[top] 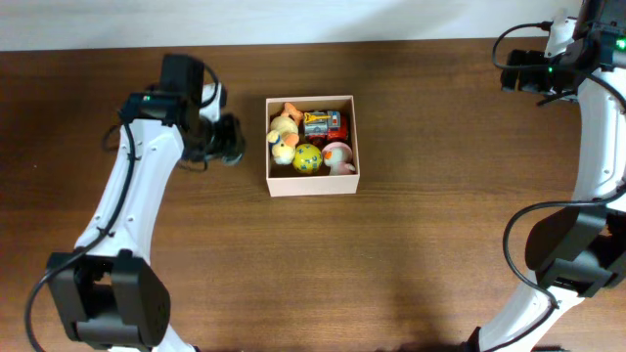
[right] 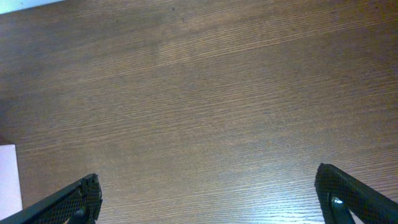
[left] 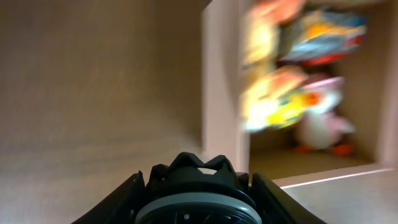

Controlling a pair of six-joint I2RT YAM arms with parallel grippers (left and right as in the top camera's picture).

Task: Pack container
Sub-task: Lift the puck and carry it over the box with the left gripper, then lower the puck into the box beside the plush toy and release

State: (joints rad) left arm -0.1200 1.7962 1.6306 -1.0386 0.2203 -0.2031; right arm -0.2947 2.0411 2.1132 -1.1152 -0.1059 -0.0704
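Task item: the square, shallow, open-topped cardboard container point(top: 313, 185) with white outer walls stands near the middle of the surface, slightly towards the far edge.
Contents: an orange-and-yellow plush toy point(top: 285, 124), a red toy car point(top: 324, 123), a round yellow ball point(top: 307, 157) and a pink-and-white duck figure point(top: 338, 156) lie close together inside the walls.
Left claw point(top: 235, 140): positioned just beside the container's left wall. The left wrist view is blurred and the fingertips are out of frame, but the fingers are about half apart, most likely around an object.
Right claw point(right: 206, 177): fingers spread wide apart, holding nothing, over bare wood well apart from the container.
Step in hand: judged as packing still under way, since the left claw is carrying another object to the container.
Procedure: raise the left claw clear of the wall height before any sideways travel. The cardboard is probably light and will likely slide if the wall is nudged.
Check: confirm that no toy rides above the rim. The plush toy sits against the far left corner and is the likeliest to catch.
Right arm: keep it parked at the far right, as no reach is needed.
Surface: dark brown wood-grain surface point(top: 440, 244), matte and flat.
Room: a pale band point(top: 293, 18) runs beyond the far edge of the surface, and its nature cannot be told.
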